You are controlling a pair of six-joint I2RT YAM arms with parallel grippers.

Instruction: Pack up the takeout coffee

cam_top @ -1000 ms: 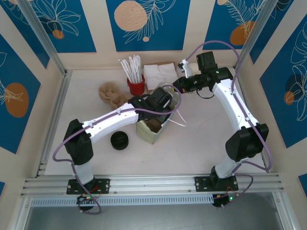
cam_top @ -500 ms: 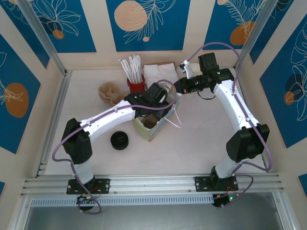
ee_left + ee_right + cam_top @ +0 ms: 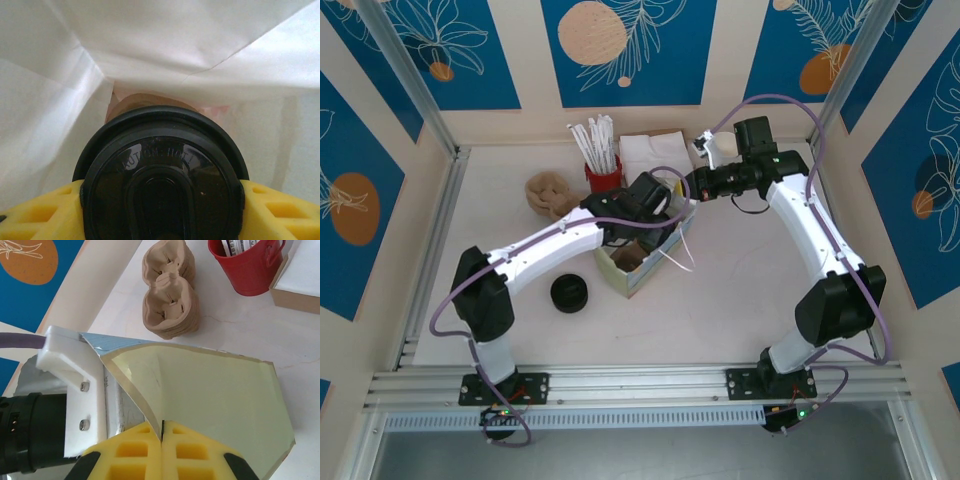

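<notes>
Ignore loose black lid [image 3: 570,293] on near worktop [image 3: 740,300]. Gripping takeout coffee [image 3: 160,165] at lid rim with left hand [image 3: 160,220], white bag [image 3: 210,390] lining close around it. Advance slowly, keep cup upright, release only once base seated. Pinching bag edge tight with right hand [image 3: 162,450] farther back; hold mouth wide, avoid tipping bag. Steer clear of red straw bucket [image 3: 604,182] behind.

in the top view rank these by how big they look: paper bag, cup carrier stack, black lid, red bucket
1. paper bag
2. cup carrier stack
3. black lid and red bucket look about alike, so they are not ranked against each other.
</notes>
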